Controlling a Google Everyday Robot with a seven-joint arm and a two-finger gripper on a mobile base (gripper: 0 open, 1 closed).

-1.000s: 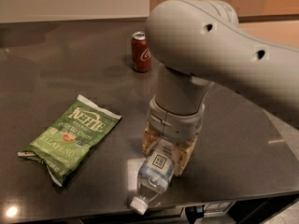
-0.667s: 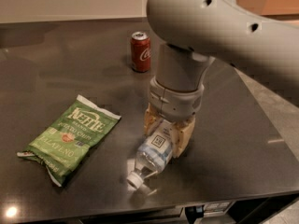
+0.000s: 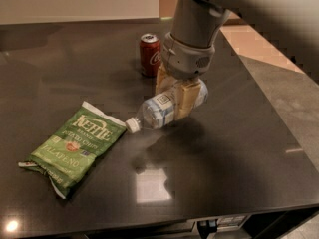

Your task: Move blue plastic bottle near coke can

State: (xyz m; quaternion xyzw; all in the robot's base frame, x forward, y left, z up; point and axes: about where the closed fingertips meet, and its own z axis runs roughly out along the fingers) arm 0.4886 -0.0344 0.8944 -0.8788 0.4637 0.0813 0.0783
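I see the arm reaching in from the far right, wrist pointing straight down over the table [image 3: 259, 153]. The gripper [image 3: 178, 101] is clamped across the bottle [image 3: 157, 111], which hangs roughly level above the surface, cap pointing left toward the chip bag [image 3: 75, 146]. The can [image 3: 150, 54] stands upright just beyond, left of the wrist, apart from the bottle.

place: kitchen-like | cues: dark counter [image 3: 239, 148], chip bag [image 3: 75, 146], coke can [image 3: 149, 55] | claw [image 3: 175, 92]: clamps blue plastic bottle [image 3: 160, 109] mid-counter
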